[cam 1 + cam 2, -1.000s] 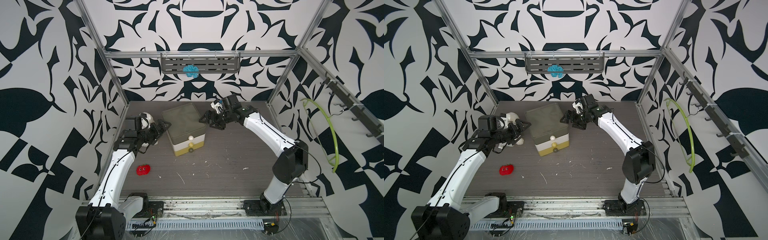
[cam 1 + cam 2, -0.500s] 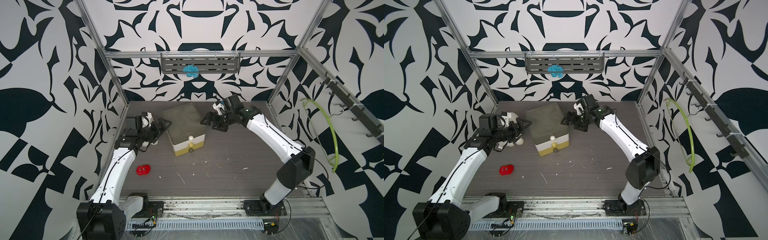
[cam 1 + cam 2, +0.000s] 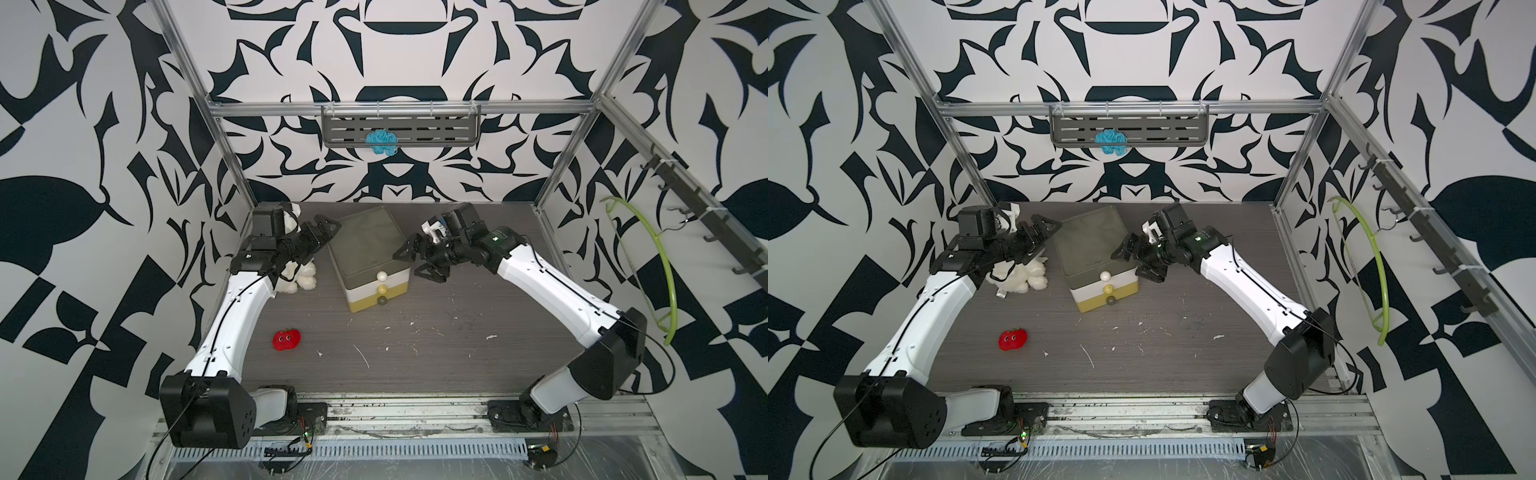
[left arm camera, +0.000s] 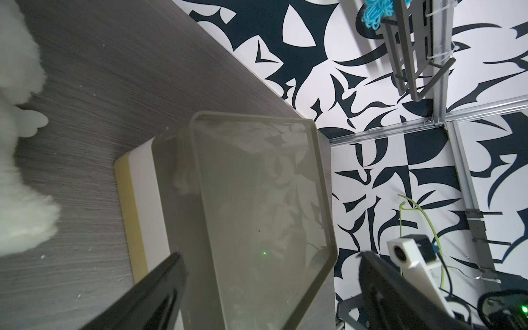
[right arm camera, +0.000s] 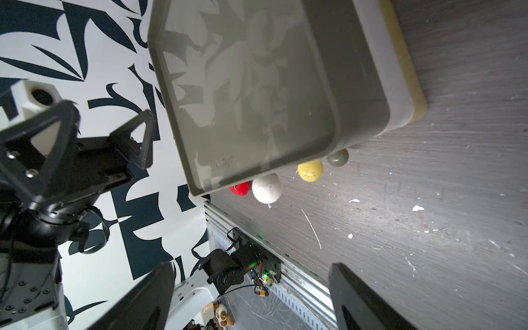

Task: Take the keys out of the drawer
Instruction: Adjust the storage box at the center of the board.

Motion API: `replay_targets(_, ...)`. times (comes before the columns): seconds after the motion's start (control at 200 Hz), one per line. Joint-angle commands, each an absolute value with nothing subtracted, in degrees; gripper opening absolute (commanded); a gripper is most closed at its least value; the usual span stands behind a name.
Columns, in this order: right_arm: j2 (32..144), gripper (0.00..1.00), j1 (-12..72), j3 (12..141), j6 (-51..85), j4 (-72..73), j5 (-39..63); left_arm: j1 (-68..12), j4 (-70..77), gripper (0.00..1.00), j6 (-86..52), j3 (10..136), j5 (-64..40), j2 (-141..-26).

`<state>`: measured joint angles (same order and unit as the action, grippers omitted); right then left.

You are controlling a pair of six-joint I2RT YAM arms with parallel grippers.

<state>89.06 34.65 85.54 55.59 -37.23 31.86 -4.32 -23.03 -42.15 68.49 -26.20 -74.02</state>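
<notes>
A small chest of three drawers stands at the back middle of the table, with a grey-green top and white, yellow and olive knobs. All its drawers are shut, so the keys are hidden. My left gripper hovers open at the chest's upper left corner. In the left wrist view the left gripper frames the chest top, holding nothing. My right gripper stands open beside the chest's right side. In the right wrist view the right gripper is empty, short of the chest.
A white plush toy lies under my left arm, left of the chest. A red plush strawberry sits front left. Blue yarn hangs on the back shelf. A green hoop hangs on the right wall. White scraps dot the table.
The left gripper has crept up toward the chest's back left corner. The right gripper has come slightly forward along the chest's right side, and its elbow has swung outward. Both stay open.
</notes>
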Motion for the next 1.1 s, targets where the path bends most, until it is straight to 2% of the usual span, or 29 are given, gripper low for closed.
replay_targets(0.0,88.61,0.9,35.37,85.16,59.24,-33.06,32.34,-4.39,-24.28,0.99,-40.61,70.78,-26.02,-75.8)
replay_targets(0.33,93.02,0.9,36.12,87.94,60.11,-28.85,31.33,-4.39,-24.08,0.99,-40.78,69.52,-27.64,-75.71)
replay_targets(1.095,98.61,0.9,34.6,95.06,56.13,-30.14,29.62,-4.39,-24.42,0.99,-42.01,64.01,-29.78,-70.84)
